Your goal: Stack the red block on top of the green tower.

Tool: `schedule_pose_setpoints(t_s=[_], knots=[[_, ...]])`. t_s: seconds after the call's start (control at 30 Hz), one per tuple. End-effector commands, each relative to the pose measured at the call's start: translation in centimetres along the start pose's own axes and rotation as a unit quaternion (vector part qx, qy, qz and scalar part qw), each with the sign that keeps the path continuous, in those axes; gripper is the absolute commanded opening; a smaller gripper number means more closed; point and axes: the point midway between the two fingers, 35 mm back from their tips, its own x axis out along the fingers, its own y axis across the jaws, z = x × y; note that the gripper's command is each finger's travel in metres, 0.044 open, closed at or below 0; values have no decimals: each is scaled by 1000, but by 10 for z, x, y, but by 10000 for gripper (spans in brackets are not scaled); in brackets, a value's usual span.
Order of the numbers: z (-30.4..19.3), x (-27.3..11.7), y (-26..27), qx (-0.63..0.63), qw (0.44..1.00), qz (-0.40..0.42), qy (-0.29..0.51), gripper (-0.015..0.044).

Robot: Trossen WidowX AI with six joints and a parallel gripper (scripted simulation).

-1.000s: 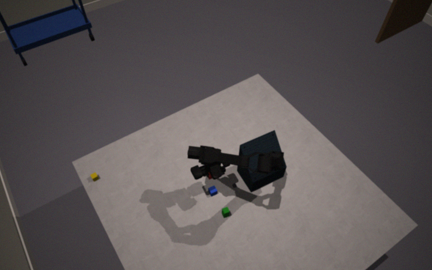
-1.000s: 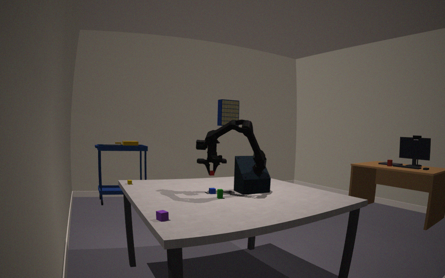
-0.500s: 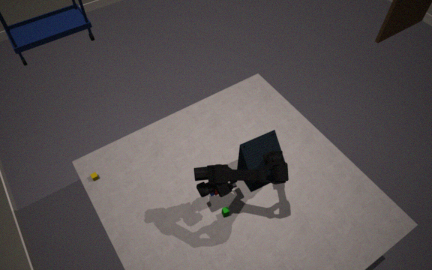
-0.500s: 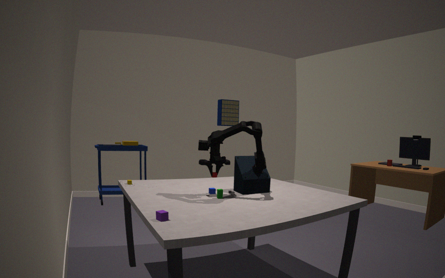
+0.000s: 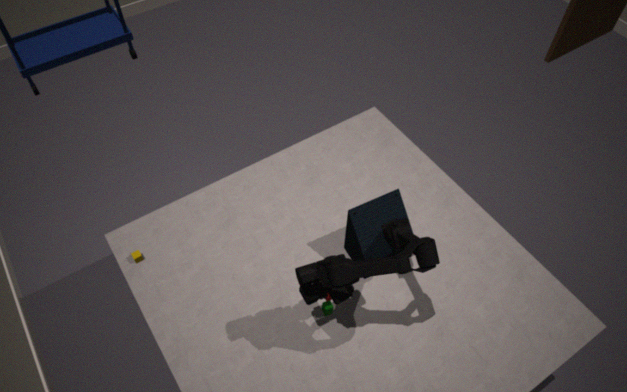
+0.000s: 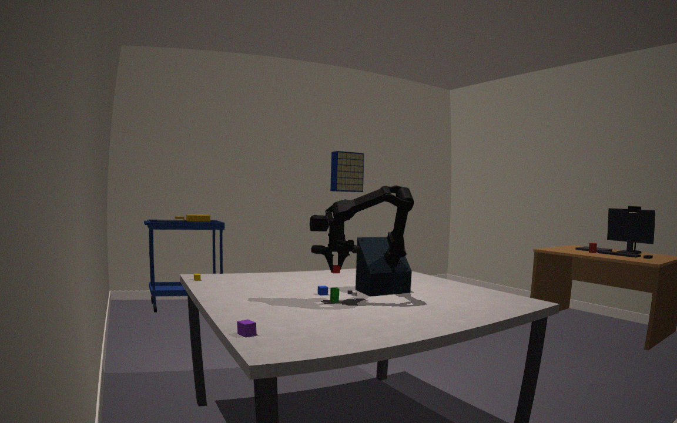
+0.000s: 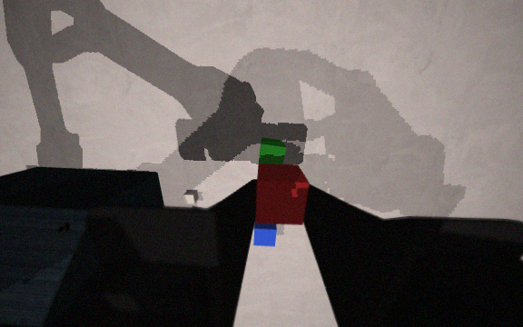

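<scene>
Hand [image 7: 281,200] grips red block [image 7: 281,194] at frame centre, above green tower [image 7: 272,151]; better to centre it fully, then lower slowly.

We see open air between the held red block [image 6: 336,268] and the green tower [image 6: 334,294] below it, so the way down is free. The blue block [image 6: 322,289] stands just beside the tower, and the dark base box [image 6: 383,267] is near on the other side. The purple block [image 6: 246,327] and yellow block [image 5: 136,256] lie well apart.
</scene>
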Motion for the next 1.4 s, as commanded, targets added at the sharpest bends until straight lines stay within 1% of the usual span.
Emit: schedule_pose_setpoints(t_s=[0.0, 0.17, 0.37, 0.57, 1.37], knots=[[-2, 4, 2, 5, 1000, 1, -1, 0], [-2, 30, 3, 5, 1000, 1, -2, 0], [-2, 39, 2, 5, 1000, 1, -2, 0], [0, 62, 2, 5, 1000, 1, -2, 0], [0, 64, 2, 5, 1000, 1, -2, 0]])
